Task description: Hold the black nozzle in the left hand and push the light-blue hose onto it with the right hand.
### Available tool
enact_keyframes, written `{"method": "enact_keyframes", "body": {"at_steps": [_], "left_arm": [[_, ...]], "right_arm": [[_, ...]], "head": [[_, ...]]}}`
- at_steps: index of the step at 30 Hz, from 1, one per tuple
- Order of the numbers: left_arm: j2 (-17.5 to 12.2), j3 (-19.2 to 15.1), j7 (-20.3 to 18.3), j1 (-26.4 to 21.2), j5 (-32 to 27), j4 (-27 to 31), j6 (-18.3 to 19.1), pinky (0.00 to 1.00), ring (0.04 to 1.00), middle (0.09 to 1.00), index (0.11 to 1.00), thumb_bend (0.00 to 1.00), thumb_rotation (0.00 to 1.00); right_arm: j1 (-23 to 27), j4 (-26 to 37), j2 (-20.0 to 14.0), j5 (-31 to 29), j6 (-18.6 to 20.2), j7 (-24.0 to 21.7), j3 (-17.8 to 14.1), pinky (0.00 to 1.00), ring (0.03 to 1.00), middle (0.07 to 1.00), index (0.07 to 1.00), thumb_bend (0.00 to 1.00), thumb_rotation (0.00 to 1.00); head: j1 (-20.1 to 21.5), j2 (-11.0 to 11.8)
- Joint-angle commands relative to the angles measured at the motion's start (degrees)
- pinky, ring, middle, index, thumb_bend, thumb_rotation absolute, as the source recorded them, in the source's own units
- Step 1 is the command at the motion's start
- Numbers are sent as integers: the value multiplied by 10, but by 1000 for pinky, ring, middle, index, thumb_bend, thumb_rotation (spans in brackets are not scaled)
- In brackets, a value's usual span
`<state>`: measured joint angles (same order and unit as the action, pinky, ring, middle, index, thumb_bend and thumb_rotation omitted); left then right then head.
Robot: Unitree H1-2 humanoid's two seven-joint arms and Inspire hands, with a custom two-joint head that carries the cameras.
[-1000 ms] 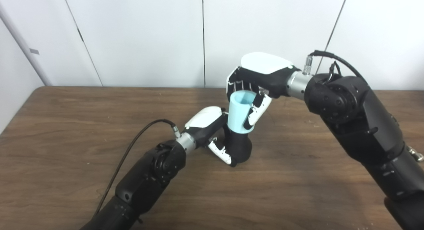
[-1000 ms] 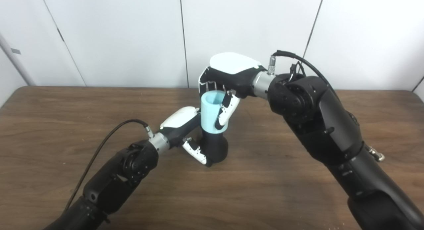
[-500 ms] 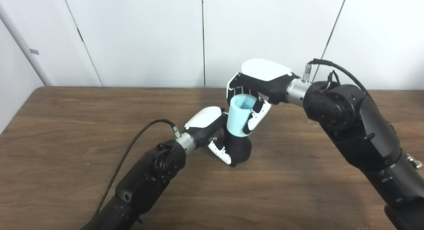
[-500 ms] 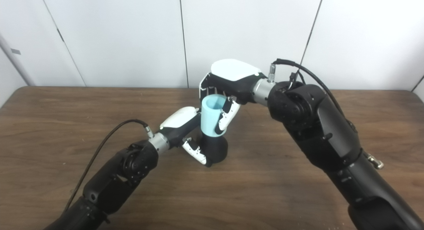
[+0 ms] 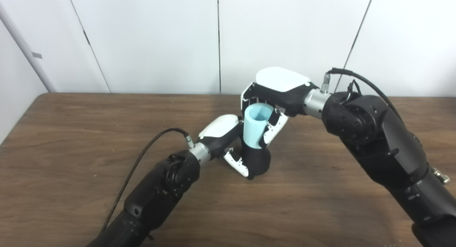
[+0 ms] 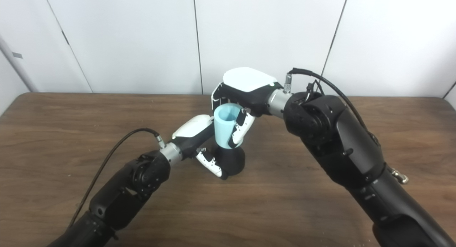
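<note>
Light-blue hose [image 5: 255,126] stands nearly upright at the middle of the desk [image 5: 71,133], its lower end seated over the black nozzle [image 5: 257,161]. My right hand [image 5: 276,94] is wrapped around the hose from above and the far side, fingers closed on its wall. My left hand [image 5: 228,142] is clamped on the nozzle low on its left side, steadying it against the desk. The hose looks light and stiff-walled, so I judge it best gripped mid-length. How deep it sits on the nozzle I cannot quite tell. The nozzle's smooth flare may slip.
</note>
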<state>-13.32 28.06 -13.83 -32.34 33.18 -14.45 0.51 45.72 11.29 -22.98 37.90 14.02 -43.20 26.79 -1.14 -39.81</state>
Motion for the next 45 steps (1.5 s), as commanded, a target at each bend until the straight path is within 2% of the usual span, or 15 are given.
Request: {"method": "enact_keyframes", "body": {"at_steps": [1,7,12,13,14,15,16,17,19,24,33,40,45], "left_arm": [[-6,8,-25,5,13,-12,15,1000,604,478,491,526,0],[-6,9,-26,5,13,-12,14,1000,604,478,491,526,0],[-7,9,-25,5,12,-14,12,1000,604,479,491,526,0],[-7,9,-26,4,11,-15,12,1000,604,479,490,526,0],[-8,9,-26,4,11,-16,11,1000,604,479,490,526,0],[-8,8,-26,4,10,-16,11,1000,604,479,490,526,0],[-8,8,-27,4,10,-16,12,1000,604,479,490,526,0],[-8,7,-27,4,9,-15,13,1000,604,478,491,526,0],[-8,5,-27,5,7,-16,11,1000,603,477,491,526,0],[-5,2,-24,5,8,-19,10,1000,603,474,493,526,0],[-2,6,-27,3,6,-26,2,1000,598,478,489,526,0],[-5,7,-33,2,8,-23,5,1000,598,480,487,526,0],[-5,6,-33,3,8,-22,7,1000,598,481,486,526,0]], "right_arm": [[-11,-1,-8,-24,-9,-47,23,363,446,513,471,502,0],[-8,-3,-15,-30,-2,-53,23,356,444,514,475,501,0],[-16,9,-20,-19,-1,-40,16,355,435,505,496,501,0],[-19,20,-25,-8,11,-43,15,435,562,642,624,657,0],[-20,27,-28,-1,19,-46,14,502,702,807,763,748,91],[-21,33,-30,3,26,-48,14,537,774,892,835,794,139],[-20,41,-31,14,35,-45,10,558,818,944,879,823,169],[-19,48,-32,23,40,-38,5,698,906,972,938,874,236],[-19,55,-32,34,45,-26,-5,854,981,995,987,930,301],[-17,55,-34,32,37,-7,-31,907,1000,1000,1000,998,338],[-15,66,-30,30,63,-36,-42,916,1000,1000,1000,1000,307],[-20,76,-22,6,43,-1,-75,947,1000,1000,1000,1000,318],[-35,116,-36,-43,24,-10,-91,992,1000,1000,1000,1000,331]], "head": [[1,0],[2,-1],[2,-1],[2,-1],[2,-1],[2,-1],[5,2],[5,2],[6,3],[8,4],[8,4],[9,2],[11,0]]}}
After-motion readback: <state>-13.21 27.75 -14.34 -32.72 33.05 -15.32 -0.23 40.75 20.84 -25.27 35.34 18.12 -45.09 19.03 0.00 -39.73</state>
